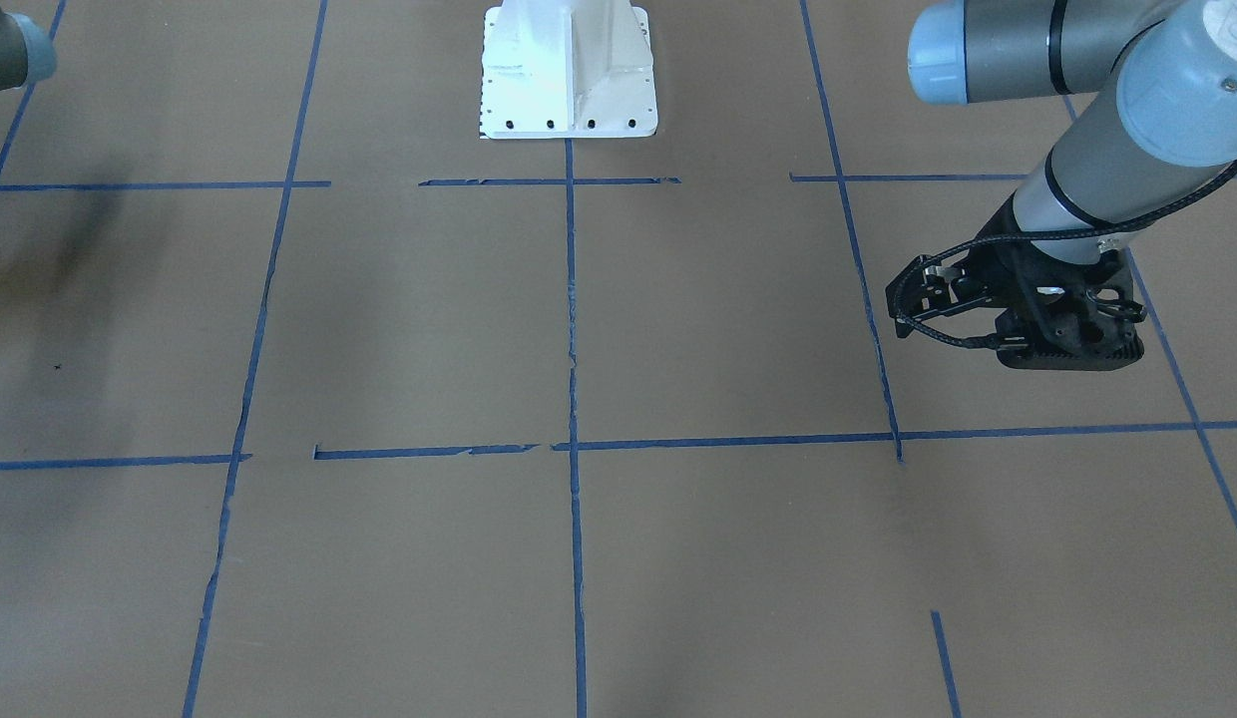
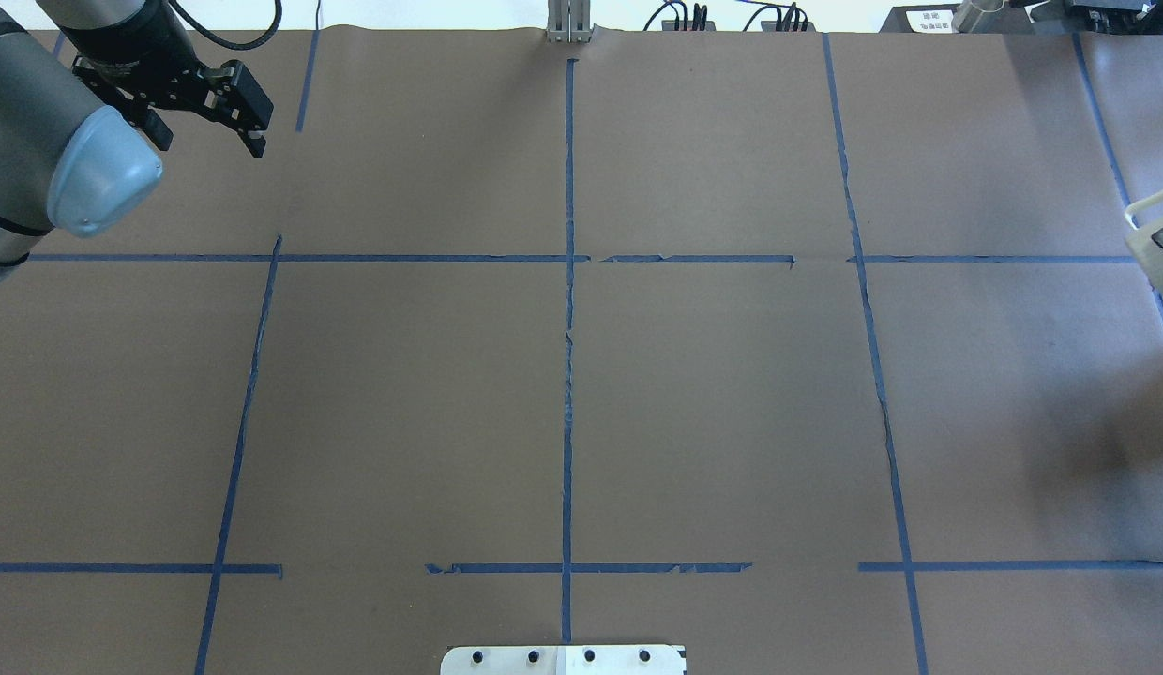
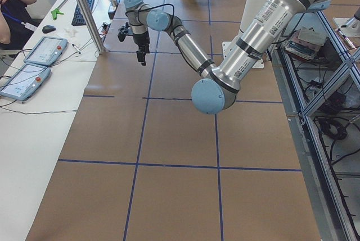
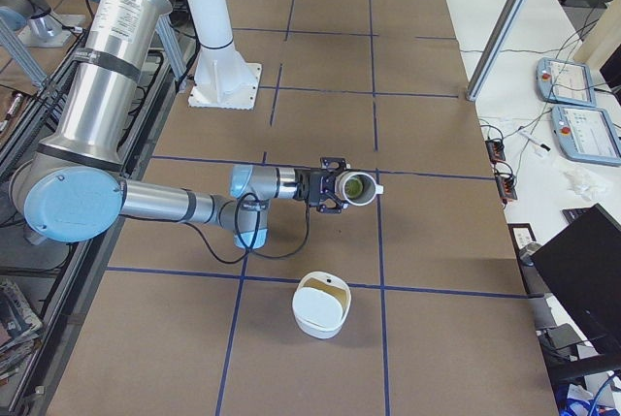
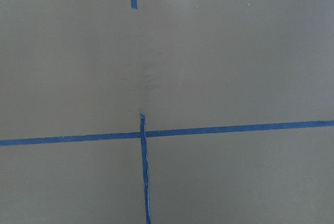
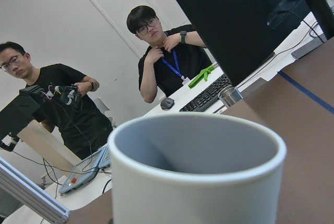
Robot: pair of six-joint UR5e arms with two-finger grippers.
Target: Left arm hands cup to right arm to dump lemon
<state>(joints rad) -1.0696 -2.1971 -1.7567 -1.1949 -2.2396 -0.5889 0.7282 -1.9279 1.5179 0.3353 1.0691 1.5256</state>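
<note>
One cup [image 6: 198,177] fills the right wrist view, tipped sideways above the table [image 4: 437,241] at the right gripper [image 4: 337,188], one lemon [image 4: 356,185] slice inside it; those jaws stand wide apart, gripping the cup. One white tub [image 4: 320,306] stands nearby, and the left gripper [image 2: 253,122] hangs well apart, spread and empty.

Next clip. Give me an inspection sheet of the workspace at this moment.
Surface: brown table with a blue tape grid, tape torn in places.
Job's things: cup on its side above the table at the right gripper; lemon inside it.
Clutter: white tub on the table near the cup.
Grippers: left gripper open, empty; right gripper holding the cup.
Cables: black cable loops at the left gripper.
Surroundings: two people, keyboard at a side desk.
</note>
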